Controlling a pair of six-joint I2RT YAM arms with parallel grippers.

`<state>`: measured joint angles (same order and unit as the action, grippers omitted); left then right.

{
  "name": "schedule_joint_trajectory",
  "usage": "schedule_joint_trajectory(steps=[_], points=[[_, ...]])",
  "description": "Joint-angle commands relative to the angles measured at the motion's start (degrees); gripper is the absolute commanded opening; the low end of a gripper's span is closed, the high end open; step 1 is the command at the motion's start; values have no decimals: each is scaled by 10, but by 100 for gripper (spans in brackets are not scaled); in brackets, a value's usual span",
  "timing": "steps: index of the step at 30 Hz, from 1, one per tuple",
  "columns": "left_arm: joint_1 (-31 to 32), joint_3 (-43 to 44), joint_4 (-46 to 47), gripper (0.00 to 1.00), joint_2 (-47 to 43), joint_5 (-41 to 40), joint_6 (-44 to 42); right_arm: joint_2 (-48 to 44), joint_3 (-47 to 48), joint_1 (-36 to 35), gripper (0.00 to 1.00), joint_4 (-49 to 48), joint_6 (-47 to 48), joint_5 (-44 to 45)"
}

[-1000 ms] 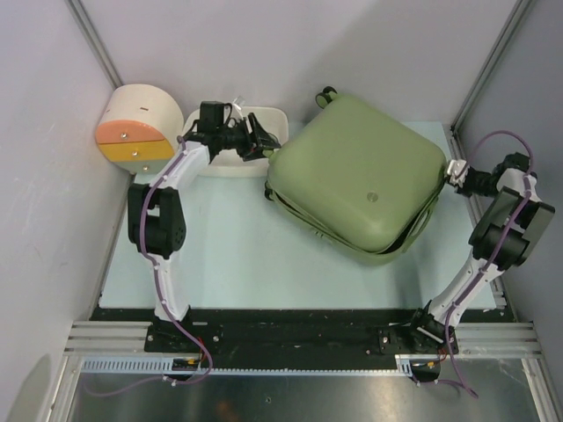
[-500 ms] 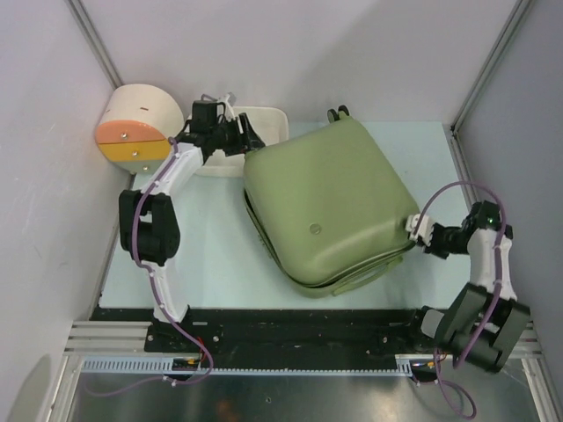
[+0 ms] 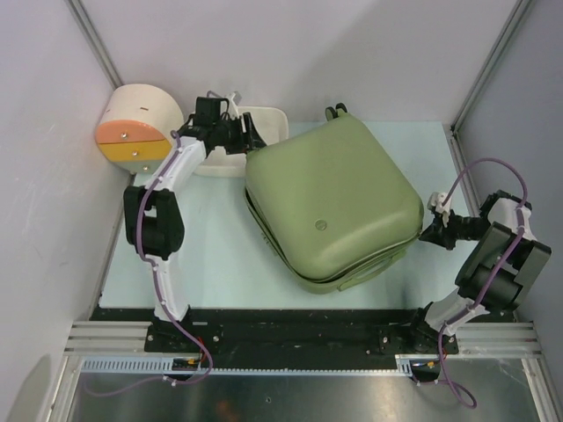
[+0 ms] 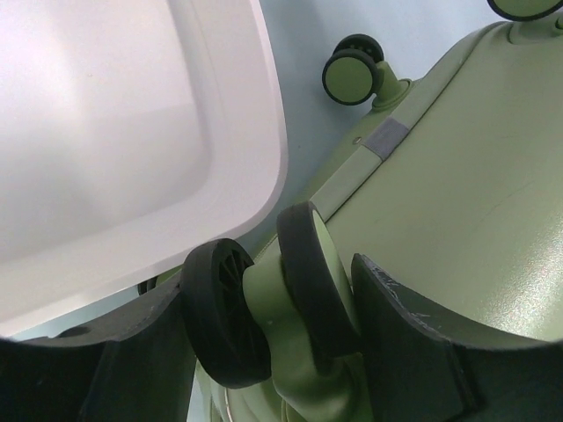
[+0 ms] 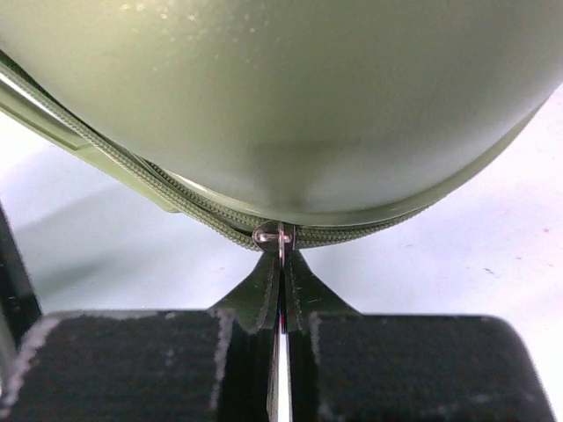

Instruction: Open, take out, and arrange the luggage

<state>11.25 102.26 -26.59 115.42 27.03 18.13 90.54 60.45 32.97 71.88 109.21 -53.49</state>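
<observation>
The olive-green luggage (image 3: 334, 207) lies flat and closed in the middle of the table, seen close in the left wrist view (image 4: 475, 193) and the right wrist view (image 5: 281, 88). My left gripper (image 3: 251, 141) is at its back left corner, shut on a black twin wheel (image 4: 264, 308) between the fingers (image 4: 413, 352). My right gripper (image 3: 428, 230) is at the suitcase's right edge, shut on the metal zipper pull (image 5: 281, 236) of the olive zipper (image 5: 202, 215).
A white rectangular tub (image 3: 264, 119) stands at the back, touching the left gripper's side, and fills the left wrist view's upper left (image 4: 132, 132). A round cream drawer box with orange front (image 3: 136, 123) stands at the back left. A second wheel (image 4: 352, 70) shows beyond.
The suitcase has swung left and toward the front. My right gripper came forward along its right edge with the zipper pull, then shifted slightly back. My left gripper stayed at the wheel corner.
</observation>
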Motion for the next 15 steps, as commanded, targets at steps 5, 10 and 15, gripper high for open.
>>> schedule_joint_trajectory(steps=[5, 10, 15], points=[[53, -7, -65, 21, 26, 104, -238, 8, 49, -1, 0, 12, 85, -148], [46, -8, -64, 92, -104, 42, -247, -9, 35, -39, 0, 26, 52, -149], [18, -33, -78, 100, -243, -39, -290, -46, 17, -60, 0, -73, -102, -142]])
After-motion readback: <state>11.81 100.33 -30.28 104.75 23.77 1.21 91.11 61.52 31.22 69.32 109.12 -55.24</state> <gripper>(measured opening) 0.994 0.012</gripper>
